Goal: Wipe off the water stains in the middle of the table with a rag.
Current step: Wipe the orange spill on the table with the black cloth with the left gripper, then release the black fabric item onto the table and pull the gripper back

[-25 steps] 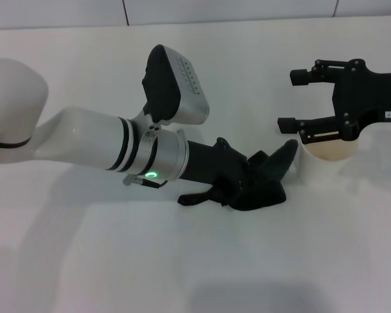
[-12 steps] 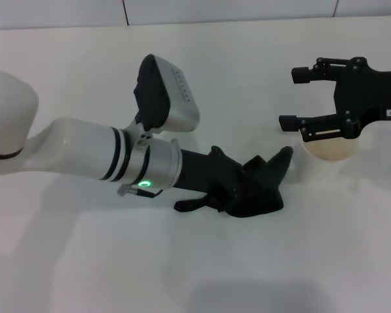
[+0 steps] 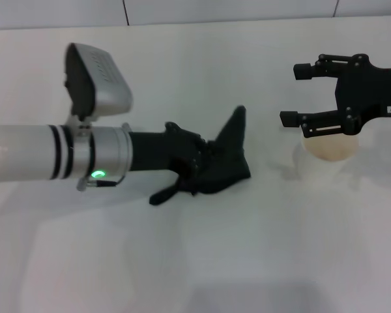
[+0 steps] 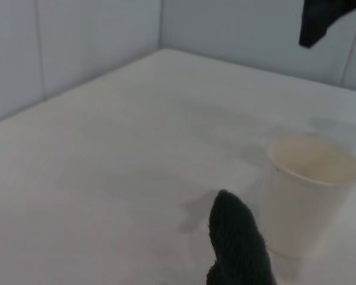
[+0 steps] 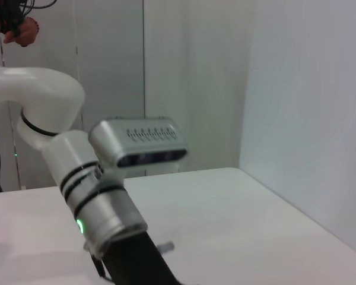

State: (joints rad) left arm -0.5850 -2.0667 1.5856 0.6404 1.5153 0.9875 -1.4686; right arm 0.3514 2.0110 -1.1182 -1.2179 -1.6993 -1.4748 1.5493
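One rag (image 3: 225,163), soft black cloth bunched in irregular folds, is held over the table (image 3: 202,261) near its middle, one pointed corner sticking up toward 12 o'clock. The table is a wide, smooth white surface with a faint gloss. The left gripper (image 3: 189,171) comes in from 9 o'clock on a white arm with black bands and a small green light, and its black fingers are clenched into the rag's folds, carrying it over the tabletop. From the left wrist view the rag's knitted-looking tip (image 4: 237,243) rises just in front of a single paper cup (image 4: 311,190).

That cup (image 3: 329,153), a plain white cylinder with a cream inside, stands at 3 o'clock from the rag, apart from it. The right gripper (image 3: 300,94), angular and black, hangs above the cup's rim, its two fingers spread wide and holding nothing.

No orange-brown blotch is visible anywhere on the white surface; whether one lies under the cloth I cannot tell.
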